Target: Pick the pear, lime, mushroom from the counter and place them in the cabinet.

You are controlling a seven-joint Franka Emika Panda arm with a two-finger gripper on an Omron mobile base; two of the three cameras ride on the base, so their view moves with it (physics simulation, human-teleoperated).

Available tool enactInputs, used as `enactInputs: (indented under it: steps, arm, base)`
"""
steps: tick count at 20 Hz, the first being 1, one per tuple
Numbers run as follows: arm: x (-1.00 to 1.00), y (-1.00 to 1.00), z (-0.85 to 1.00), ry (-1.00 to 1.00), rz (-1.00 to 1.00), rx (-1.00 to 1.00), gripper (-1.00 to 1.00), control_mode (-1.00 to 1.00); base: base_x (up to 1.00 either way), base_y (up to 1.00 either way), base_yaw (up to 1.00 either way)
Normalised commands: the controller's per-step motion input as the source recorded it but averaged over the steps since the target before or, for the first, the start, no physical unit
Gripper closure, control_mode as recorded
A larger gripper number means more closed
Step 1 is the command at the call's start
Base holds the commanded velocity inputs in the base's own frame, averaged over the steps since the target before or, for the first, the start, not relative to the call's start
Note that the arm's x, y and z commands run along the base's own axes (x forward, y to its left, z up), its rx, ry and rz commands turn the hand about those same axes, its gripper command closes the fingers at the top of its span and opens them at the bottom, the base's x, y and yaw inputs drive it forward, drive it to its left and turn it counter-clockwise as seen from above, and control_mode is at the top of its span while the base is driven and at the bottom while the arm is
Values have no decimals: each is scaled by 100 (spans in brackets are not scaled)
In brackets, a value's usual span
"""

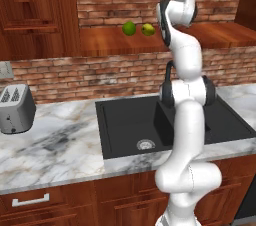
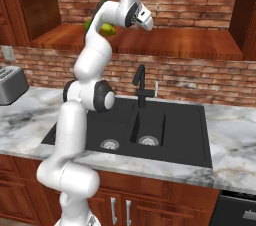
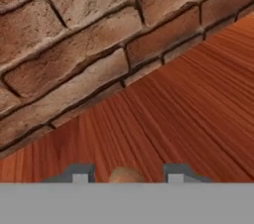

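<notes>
The claw (image 3: 127,176) hangs low over the cabinet (image 3: 188,114) floor near its brick back wall, its 2 fingertips (image 3: 79,174) parted around the small tan mushroom (image 3: 125,174); whether they press it I cannot tell. On the same wooden floor, the lime (image 1: 129,28) and pear (image 1: 148,30) sit just beside each other, above the marble counter (image 1: 55,140).

Brick wall (image 1: 100,72) — steel toaster (image 1: 16,109)

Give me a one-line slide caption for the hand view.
Gripper over the cabinet floor, a small tan mushroom between its parted fingertips.
</notes>
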Motion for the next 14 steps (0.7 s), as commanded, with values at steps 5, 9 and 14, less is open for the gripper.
enactInputs:
  steps: [5, 9, 14]
  arm:
    - [-91, 8, -7, -64, 7, -4, -100, -100]
    - [-99, 38, -41, -58, 12, -20, -100, -100]
    - [-100, 0, -82, -38, 5, -13, -100, -100]
  base:
    - [0, 0, 0]
    - [0, 0, 0]
    - [0, 0, 0]
